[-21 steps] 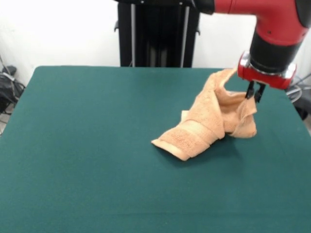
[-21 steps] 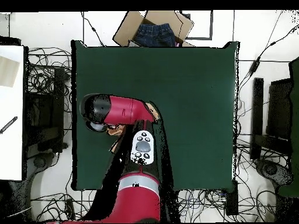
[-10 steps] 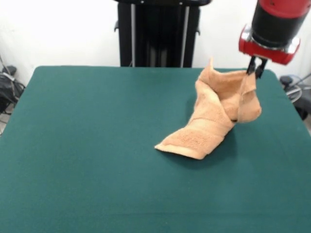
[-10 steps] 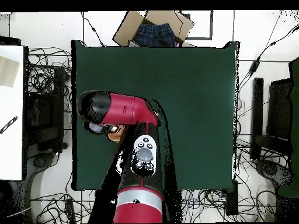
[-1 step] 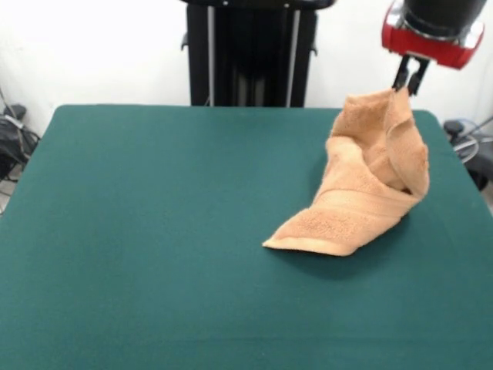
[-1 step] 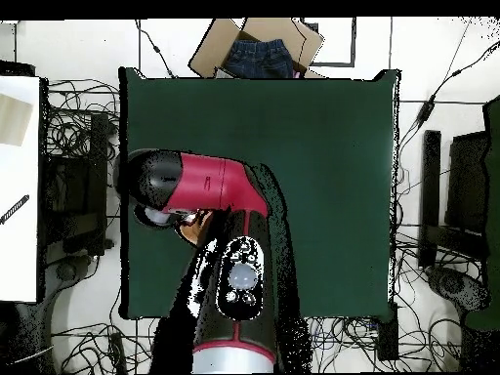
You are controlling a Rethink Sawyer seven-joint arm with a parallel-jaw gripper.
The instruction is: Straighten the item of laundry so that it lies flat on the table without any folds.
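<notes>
- Now gripper [image 5: 407, 79] pinches towel [image 5: 362, 189] by its top corner, near the table's [image 5: 154, 231] far right corner.
- Towel hangs below my fingers, its tail trailing down-left onto the table, folded.

claw [image 5: 407, 79] raised, seemingly pinched closed

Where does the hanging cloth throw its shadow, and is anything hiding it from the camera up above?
Front view: the orange-tan terry towel, pinched at its top corner by the tool, throws a soft dark shadow on the green felt table just under and beside its lower fold. Overhead view: the red and black arm covers nearly all of it; only a sliver shows.
</notes>
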